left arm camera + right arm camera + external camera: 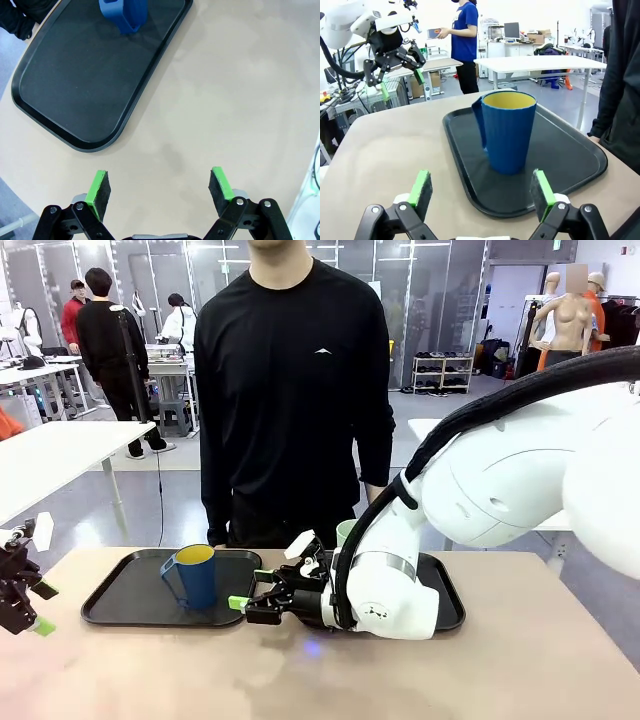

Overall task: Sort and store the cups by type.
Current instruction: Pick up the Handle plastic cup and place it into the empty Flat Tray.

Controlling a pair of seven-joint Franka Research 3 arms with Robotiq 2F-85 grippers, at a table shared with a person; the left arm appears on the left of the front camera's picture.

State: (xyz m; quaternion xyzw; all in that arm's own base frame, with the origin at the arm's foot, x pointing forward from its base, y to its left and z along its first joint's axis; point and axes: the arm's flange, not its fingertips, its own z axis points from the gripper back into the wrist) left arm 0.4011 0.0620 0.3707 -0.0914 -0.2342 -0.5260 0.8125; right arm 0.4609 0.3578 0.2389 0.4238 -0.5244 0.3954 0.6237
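Observation:
A dark blue mug [196, 576] with a handle and yellow inside stands upright on the left black tray [120, 600]. My right gripper [250, 589] is open just right of the mug, at the tray's near right corner, not touching it. In the right wrist view the mug [509, 131] stands straight ahead of the open gripper [482, 192]. A sliver of a pale mint cup [345, 531] shows behind my right arm. My left gripper [38, 608] hangs open at the table's left edge, holding nothing. The left wrist view has the open gripper [159, 187] over bare table, mug [125, 15] far ahead.
A second black tray [452, 608] lies at the right, largely hidden by my right arm. A person in black [295, 390] stands at the far edge between the trays. The left tray [75, 90] holds nothing besides the mug. My left gripper [402, 82] hovers far off.

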